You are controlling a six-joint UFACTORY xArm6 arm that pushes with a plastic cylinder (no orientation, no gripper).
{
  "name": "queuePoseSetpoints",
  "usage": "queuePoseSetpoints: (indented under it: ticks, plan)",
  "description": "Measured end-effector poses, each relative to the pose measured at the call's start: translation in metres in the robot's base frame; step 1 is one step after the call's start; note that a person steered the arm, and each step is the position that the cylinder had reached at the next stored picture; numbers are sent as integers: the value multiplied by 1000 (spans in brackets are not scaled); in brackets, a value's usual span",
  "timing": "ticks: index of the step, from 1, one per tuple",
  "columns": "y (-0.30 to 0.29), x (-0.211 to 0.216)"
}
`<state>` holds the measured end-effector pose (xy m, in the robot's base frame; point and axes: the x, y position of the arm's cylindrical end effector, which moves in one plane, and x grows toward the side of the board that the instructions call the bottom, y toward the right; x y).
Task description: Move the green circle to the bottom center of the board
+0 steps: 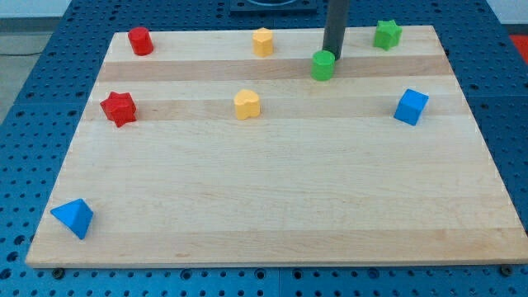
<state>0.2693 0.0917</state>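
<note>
The green circle [322, 64] stands near the view's top of the wooden board [272, 206], a little right of the middle. It is far from the bottom center, so the main part of the task is not done; almost the whole way down the board is left.

My tip [333, 58] is just beside the green circle, at its upper right side as the camera sees it. It seems to touch the block or nearly so, but I cannot tell for sure. There are no fingers on this arm, only the straight rod, so nothing can be spread or pinched; it can only push.

In my judgement the position is suitable for a push toward the view's bottom, perhaps with a small drift to the left (the goal lies lower and somewhat left of the block).

The other blocks: a green star [387, 34] at the top right, a yellow block [262, 41] at the top middle, a red block [140, 40] at the top left, a red star [119, 108] below it, a yellow heart [247, 104] in the middle, a blue cube [411, 106] at the right, and a blue pyramid [73, 218] at the bottom left corner.

The yellow heart stands nearest to the likely path, so the push should pass at its right side.
</note>
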Motion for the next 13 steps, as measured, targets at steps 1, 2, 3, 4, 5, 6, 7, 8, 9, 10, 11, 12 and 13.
queuePoseSetpoints:
  ticks: [1,2,3,4,5,6,7,8,9,10,11,12,13]
  plan:
    - [-18,12]
    - [-19,26]
    - [-19,40]
    - [-19,60]
    - [-19,84]
    - [-23,111]
    - [-47,124]
    - [-79,140]
    - [-97,157]
    - [-126,162]
    - [-151,162]
    - [-161,170]
    - [-163,185]
